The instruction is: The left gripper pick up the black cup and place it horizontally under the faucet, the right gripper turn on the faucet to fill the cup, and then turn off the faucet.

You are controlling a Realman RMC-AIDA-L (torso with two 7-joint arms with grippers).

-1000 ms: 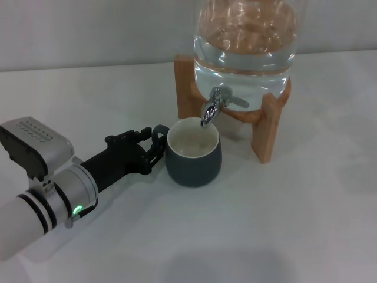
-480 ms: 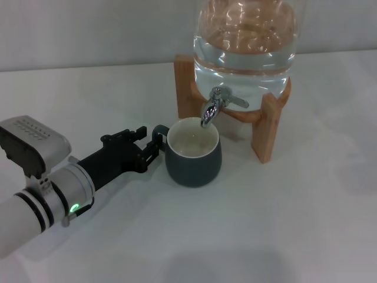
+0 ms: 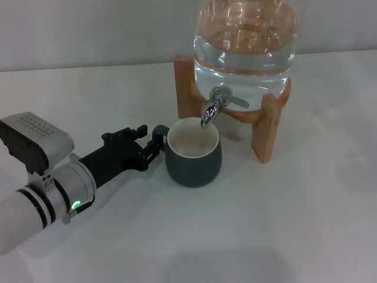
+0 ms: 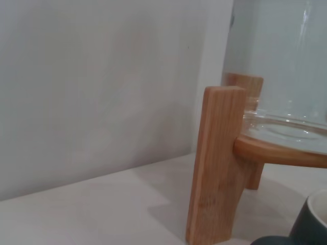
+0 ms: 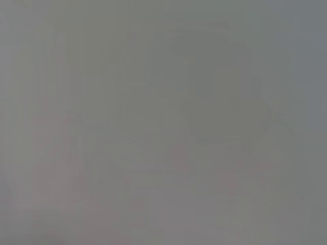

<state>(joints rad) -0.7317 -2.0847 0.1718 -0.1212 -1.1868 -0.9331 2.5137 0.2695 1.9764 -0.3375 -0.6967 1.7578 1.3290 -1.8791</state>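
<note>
The black cup (image 3: 193, 162) stands upright on the white table, its cream inside showing, right under the faucet (image 3: 212, 109). The faucet's lever points to the right, and no water stream shows. My left gripper (image 3: 150, 138) lies low on the table at the cup's left, open, with its fingertips at either side of the small loop handle (image 3: 159, 133). Whether they touch it I cannot tell. A sliver of the cup's rim shows in the left wrist view (image 4: 309, 224). My right gripper is out of view; the right wrist view shows only blank grey.
The clear water jar (image 3: 244, 41) sits on a wooden stand (image 3: 272, 127) behind the cup. One stand leg (image 4: 214, 163) is close in the left wrist view. A pale wall runs behind the table (image 3: 265, 236).
My left arm has barely moved, its fingertips still at the cup's handle. The cup has stayed in place under the faucet.
</note>
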